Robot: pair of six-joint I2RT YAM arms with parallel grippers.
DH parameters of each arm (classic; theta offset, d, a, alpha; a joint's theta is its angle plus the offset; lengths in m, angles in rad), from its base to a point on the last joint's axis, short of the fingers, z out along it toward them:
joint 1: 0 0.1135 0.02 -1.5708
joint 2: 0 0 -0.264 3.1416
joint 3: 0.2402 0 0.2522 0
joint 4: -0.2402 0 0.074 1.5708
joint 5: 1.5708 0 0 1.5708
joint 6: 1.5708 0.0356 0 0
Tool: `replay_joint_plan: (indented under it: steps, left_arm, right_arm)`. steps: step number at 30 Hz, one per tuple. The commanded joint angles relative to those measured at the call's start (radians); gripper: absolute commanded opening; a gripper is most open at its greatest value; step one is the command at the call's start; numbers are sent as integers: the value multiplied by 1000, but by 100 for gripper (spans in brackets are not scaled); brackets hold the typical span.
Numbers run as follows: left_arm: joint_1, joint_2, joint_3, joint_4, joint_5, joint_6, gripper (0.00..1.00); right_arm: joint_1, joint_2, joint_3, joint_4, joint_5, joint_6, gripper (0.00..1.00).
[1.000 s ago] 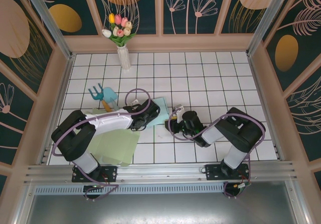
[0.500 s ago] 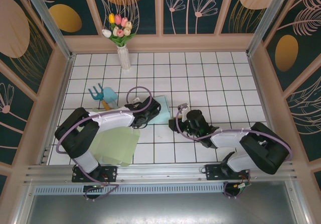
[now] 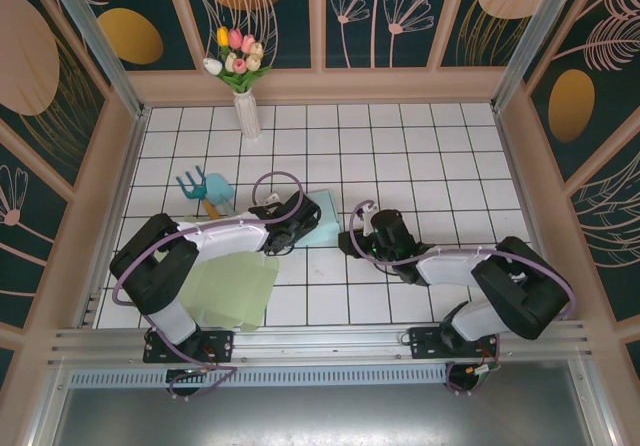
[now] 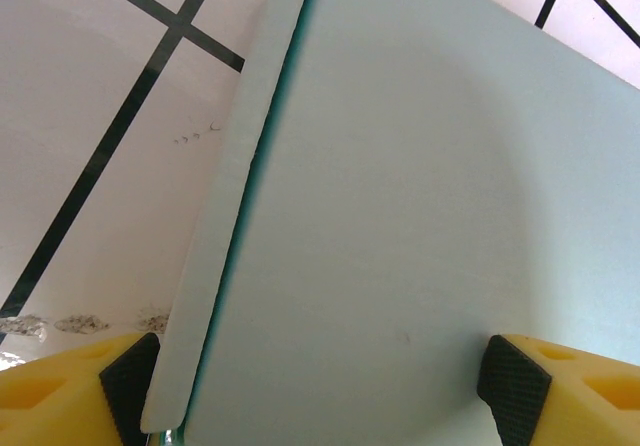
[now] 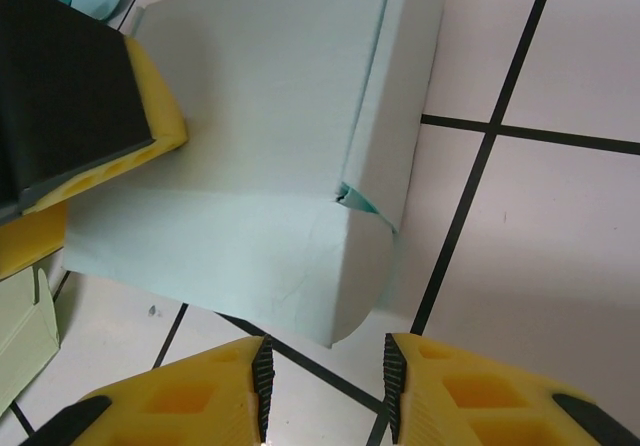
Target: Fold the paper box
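While the tiled table point(image 3: 430, 166) bears the half-folded paper box point(image 3: 322, 222), the left gripper point(image 4: 320, 386) rests on it, jaws wide, clasping nothing. The right gripper point(image 5: 325, 386), part-open and empty, sits just beside it. Its side flap point(image 5: 388, 116) likely needs pushing in next.

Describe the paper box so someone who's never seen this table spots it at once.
On the white tiled table, look at its centre. The pale aqua paper box lies there, partly under the left pincer. Unlike the yellow-green paper sheets nearer the front left, it is bluish, with one edge flap folded.
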Motion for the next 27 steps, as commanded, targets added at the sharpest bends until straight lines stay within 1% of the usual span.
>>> replay_joint_plan:
  steps: [1,10,16,21,27]
  left_arm:
    - [12,86,-54,-136,53,37,84]
    - [13,86,-53,-135,53,43,84]
    - [12,91,-52,-132,58,47,84]
    - [12,90,-51,-128,58,52,84]
    - [12,95,-46,-132,56,59,84]
  right_arm:
    - [-15,36,26,52,-66,11,38]
    - [-22,101,37,131,-137,13,39]
    - [-30,124,67,113,-131,11,43]
    - [-48,163,90,109,-145,18,43]
    - [-52,204,107,134,-200,20,43]
